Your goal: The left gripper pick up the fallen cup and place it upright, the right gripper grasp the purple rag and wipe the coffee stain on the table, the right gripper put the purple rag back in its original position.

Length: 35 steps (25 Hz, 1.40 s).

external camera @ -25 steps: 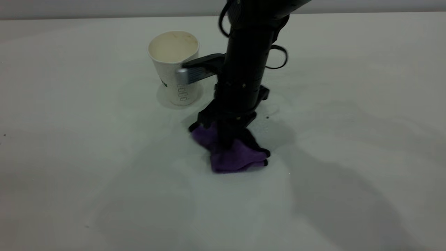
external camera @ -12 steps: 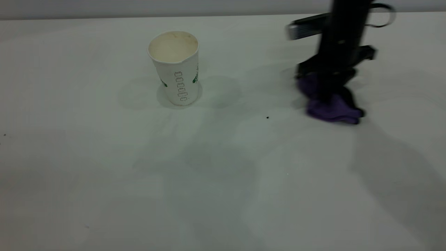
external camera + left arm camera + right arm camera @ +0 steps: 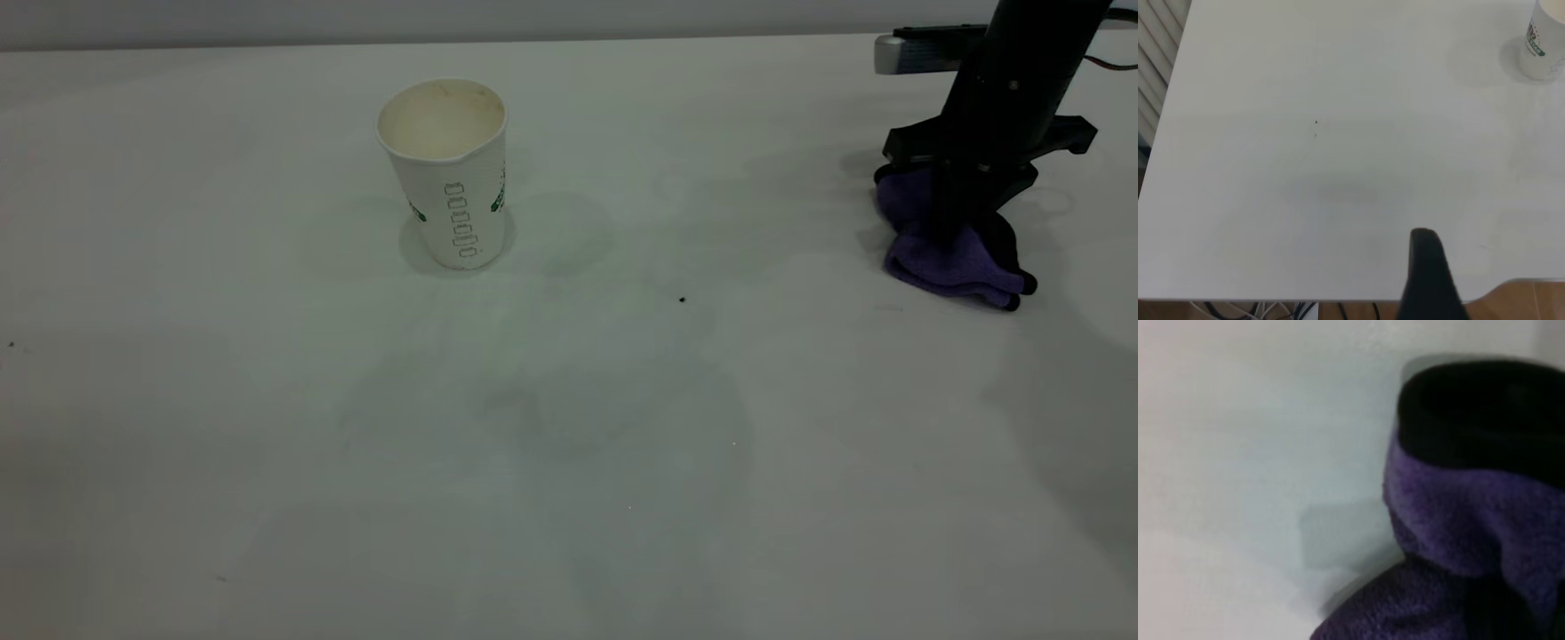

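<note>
- Carried farther toward the table's right edge since half a second ago, the purple rag [image 3: 951,253] now hangs bunched beneath the right tool [image 3: 956,233], its lower folds touching the table [image 3: 569,427].
- Right tool: clamped on the rag's upper part, pointing down, silver-grey block [image 3: 916,53] up on its side.
- Paper coffee cup [image 3: 449,173]: upright, well apart from that tool.
- Tiny black speck [image 3: 682,300]: between cup and rag.
- Left tool [image 3: 1428,277]: over the table's edge, far from the cup; I cannot tell its opening.

My right claw [image 3: 956,209] is matte black, a silver-grey block jutting from the arm above it, a thin black cable behind. My left claw [image 3: 1426,277] shows one blunt black finger.
</note>
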Each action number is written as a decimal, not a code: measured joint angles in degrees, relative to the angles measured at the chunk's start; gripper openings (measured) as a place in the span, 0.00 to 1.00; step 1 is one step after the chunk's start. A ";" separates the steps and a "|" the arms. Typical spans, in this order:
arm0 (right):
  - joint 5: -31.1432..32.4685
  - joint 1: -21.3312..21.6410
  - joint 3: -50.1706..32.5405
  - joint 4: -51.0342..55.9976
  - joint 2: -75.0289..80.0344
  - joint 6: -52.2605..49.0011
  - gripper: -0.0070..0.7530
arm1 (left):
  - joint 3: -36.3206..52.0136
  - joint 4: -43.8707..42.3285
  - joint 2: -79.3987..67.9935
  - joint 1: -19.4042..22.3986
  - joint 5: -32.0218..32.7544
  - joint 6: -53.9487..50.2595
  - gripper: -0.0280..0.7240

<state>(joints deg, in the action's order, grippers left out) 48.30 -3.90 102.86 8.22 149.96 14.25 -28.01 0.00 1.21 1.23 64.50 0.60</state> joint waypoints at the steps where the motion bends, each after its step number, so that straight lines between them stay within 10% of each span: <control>1: 0.13 0.00 0.00 0.51 0.00 1.22 0.15 | 0.00 0.00 0.00 0.00 0.00 0.00 0.77; 13: 8.27 -0.10 -0.70 5.25 -7.56 2.90 0.75 | 0.00 0.00 0.00 0.00 0.00 0.00 0.77; 25: 20.62 -0.10 -4.10 6.59 -31.88 1.71 0.67 | 0.00 0.00 0.00 0.00 0.00 0.00 0.77; 35: 21.38 -0.10 -31.23 7.04 -61.42 0.81 0.66 | 0.00 0.00 0.00 0.00 0.00 0.00 0.77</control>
<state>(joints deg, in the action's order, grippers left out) 69.68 -3.99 71.64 15.26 88.54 15.06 -28.01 0.00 1.21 1.23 64.50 0.60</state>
